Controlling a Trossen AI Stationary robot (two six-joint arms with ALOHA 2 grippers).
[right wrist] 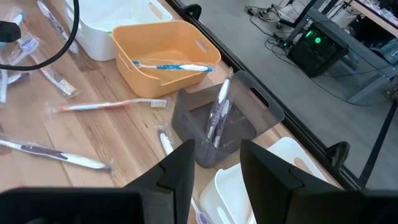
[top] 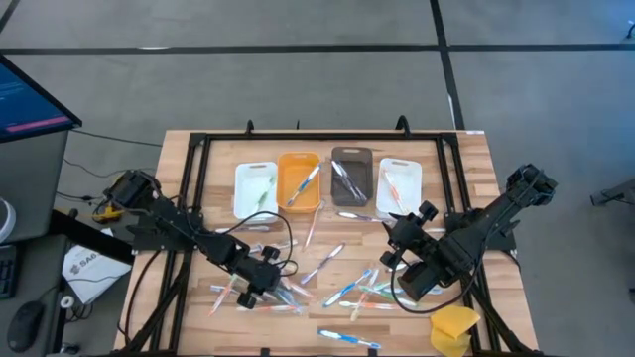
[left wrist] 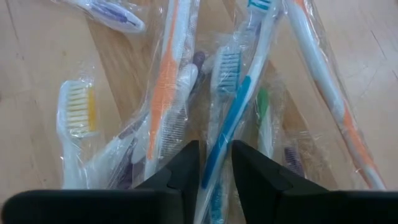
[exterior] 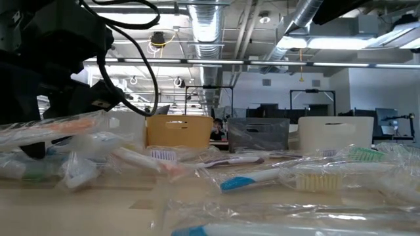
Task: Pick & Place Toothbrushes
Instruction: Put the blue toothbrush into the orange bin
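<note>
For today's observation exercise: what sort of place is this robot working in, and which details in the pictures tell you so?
Probably a robotics lab or open-plan workshop. Exposed ducts run across the ceiling, rows of desks with monitors fill the room behind, and a computer sits on the floor by the wooden table.

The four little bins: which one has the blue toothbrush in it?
The orange plastic bin, second from the left in the high view. A wrapped blue-and-white toothbrush lies across it; the grey one holds purple-and-white brushes, and the white ones show none like it.

Bright, even overhead light; ceiling strip lights (exterior: 341, 42) glare in the low view's upper right, where nearest wrapped toothbrushes (exterior: 262, 176) blur.
</note>
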